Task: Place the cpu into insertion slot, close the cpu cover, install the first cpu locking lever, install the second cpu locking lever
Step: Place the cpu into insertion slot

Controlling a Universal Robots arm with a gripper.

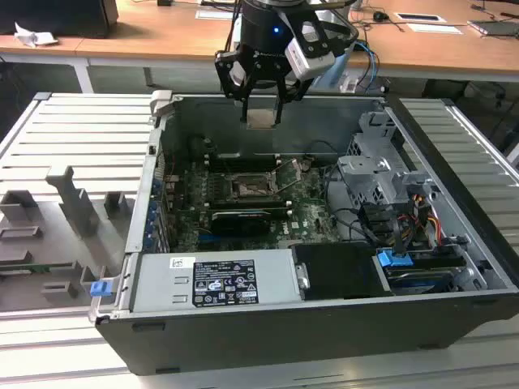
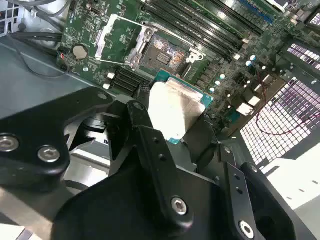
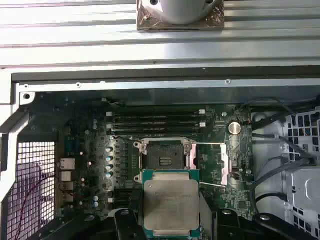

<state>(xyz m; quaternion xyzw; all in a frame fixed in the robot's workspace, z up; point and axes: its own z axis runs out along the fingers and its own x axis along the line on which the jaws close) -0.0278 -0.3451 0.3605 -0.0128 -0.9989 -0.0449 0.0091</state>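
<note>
Gripper [image 1: 261, 118]: wide, clamped on two opposite edges of the cpu [image 3: 171, 202], which it holds flat.
Cpu: in the air, well above the insertion slot [image 3: 164, 156] and apart from it.
Insertion slot: open, contacts bare.
Cpu cover [image 3: 224, 165]: swung open beside the insertion slot, clear of it.
Care needed: probably squaring the chip's edges to the slot's rim, keeping it level, and never sliding across the contacts.

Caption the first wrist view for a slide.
Gripper holds the cpu above the bare insertion slot, with the cpu cover hinged open beside it.
</note>
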